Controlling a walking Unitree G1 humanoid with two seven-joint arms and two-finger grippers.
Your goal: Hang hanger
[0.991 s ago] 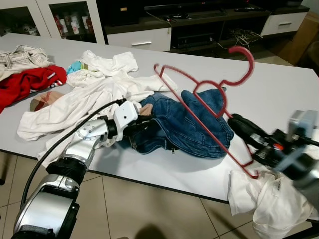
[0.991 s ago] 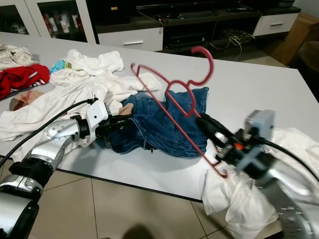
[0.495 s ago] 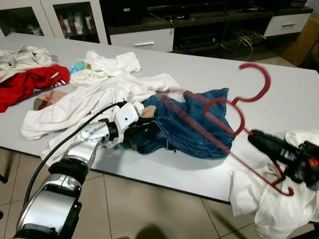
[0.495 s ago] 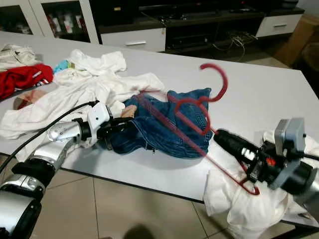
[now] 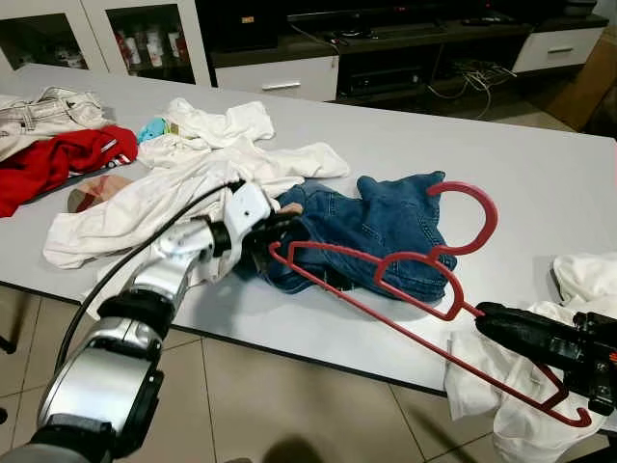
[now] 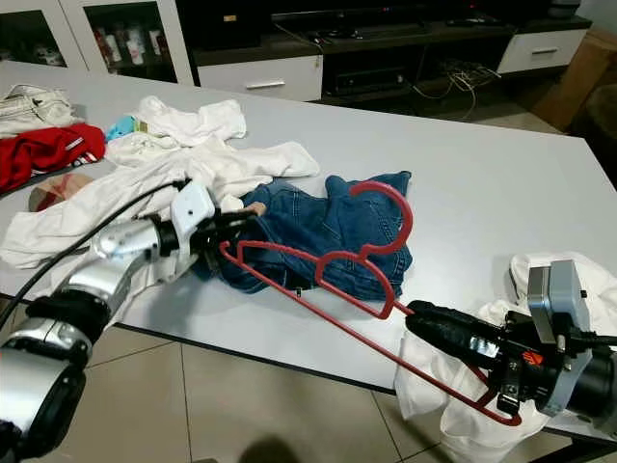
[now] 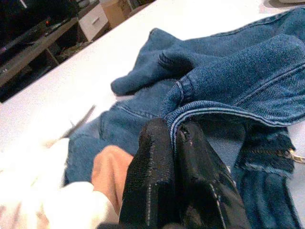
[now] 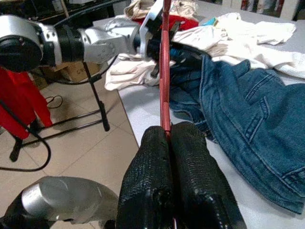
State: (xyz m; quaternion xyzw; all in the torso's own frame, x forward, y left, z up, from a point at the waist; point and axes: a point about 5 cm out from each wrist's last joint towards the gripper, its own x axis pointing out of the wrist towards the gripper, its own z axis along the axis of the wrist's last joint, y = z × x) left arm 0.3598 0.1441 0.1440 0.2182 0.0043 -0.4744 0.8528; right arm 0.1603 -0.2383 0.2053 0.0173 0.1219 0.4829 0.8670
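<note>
Right gripper (image 6: 439, 328): fingers pressed together on the shoulder bar of the red hanger (image 6: 318, 265), low at the near right, just off the table's front edge.
Hanger: it runs from that grip up and away toward the left gripper, its long axis slanting across the near part of the table (image 5: 540, 183); the far shoulder tip sits just beside the left gripper's fingers, and the near tip sticks out behind the right gripper, over a white cloth (image 5: 521, 405).
Hook: rises from the middle of the hanger, on the side away from the robot, and curls open back toward the jeans (it shows over the blue denim, above the table).
Right wrist view: the two black fingers (image 8: 190, 176) close side by side with the red bar running straight out from between them toward the other arm.
Left gripper (image 7: 174, 143): fingers clamped on a folded hem of the jeans (image 5: 386, 227), at the garment's left end, near the table's front edge.
Jeans: a crumpled blue heap spread from the left gripper toward the hook, lying under the hanger's far half.
White clothes (image 5: 193, 178): a loose pile just behind and to the left of the left gripper, touching the jeans.
Red garment (image 5: 48, 159): farther left, beyond the white pile, with a beige one (image 5: 43, 106) behind it.
Cabinets (image 5: 270, 72): past the table's far edge, well apart from both grippers.
</note>
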